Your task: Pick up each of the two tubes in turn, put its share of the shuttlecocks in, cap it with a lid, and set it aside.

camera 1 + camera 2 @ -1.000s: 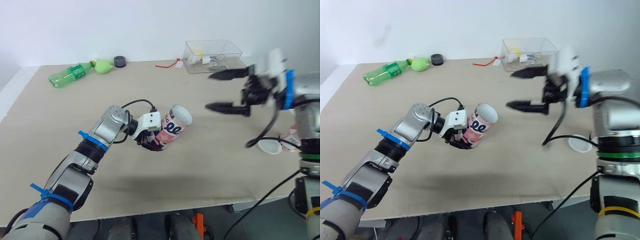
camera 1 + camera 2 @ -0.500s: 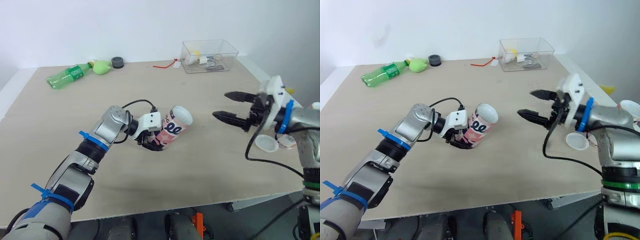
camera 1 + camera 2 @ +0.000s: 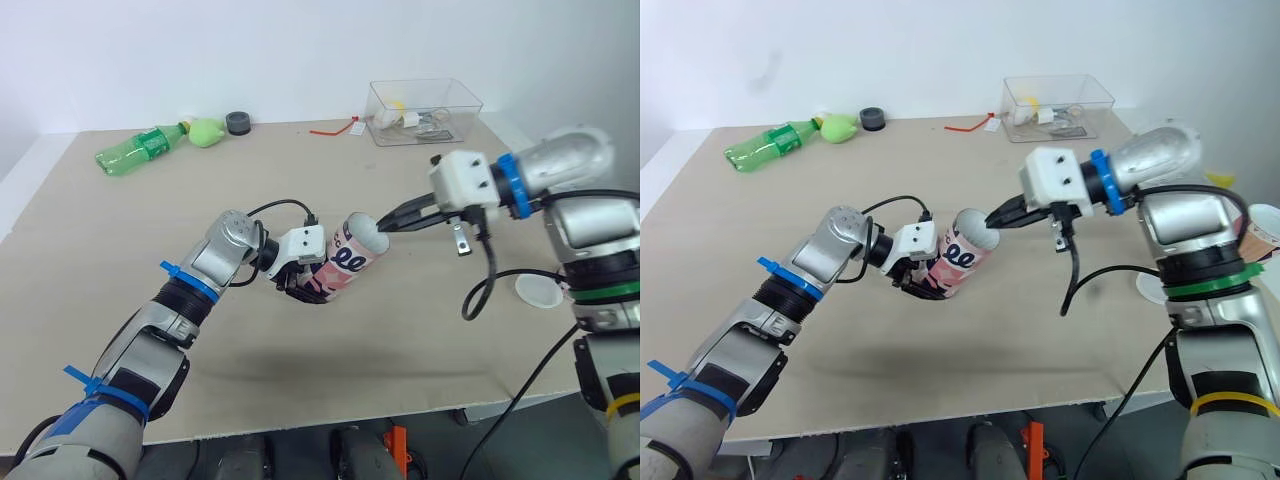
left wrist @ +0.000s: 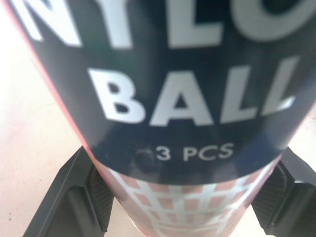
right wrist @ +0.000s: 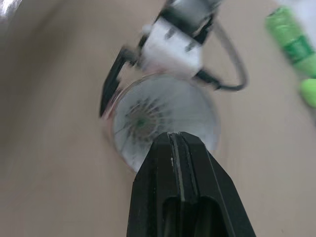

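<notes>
A pink tube (image 3: 345, 262) printed with dark lettering (image 4: 173, 98) lies tilted on the table, its open mouth toward the right. My left gripper (image 3: 303, 285) is shut on the tube's lower end, one finger (image 4: 74, 197) on either side. My right gripper (image 3: 382, 228) is shut with nothing between its fingers, its tips right at the tube's mouth (image 5: 163, 116). A shuttlecock (image 5: 143, 118) sits deep inside the tube. A white lid (image 3: 538, 291) lies on the table by the right edge. A white and pink tube-like thing (image 3: 1265, 228) stands at the far right.
At the back left lie a green bottle (image 3: 135, 150), a green lump (image 3: 207, 132) and a black cap (image 3: 238, 122). A clear box (image 3: 425, 110) with small items stands at the back right, a red tie (image 3: 330, 130) beside it. Cables hang from both arms.
My right gripper swung in from the right side of the table to the tube's mouth, and its fingers went from wide open to shut. The left arm and tube stayed put.
</notes>
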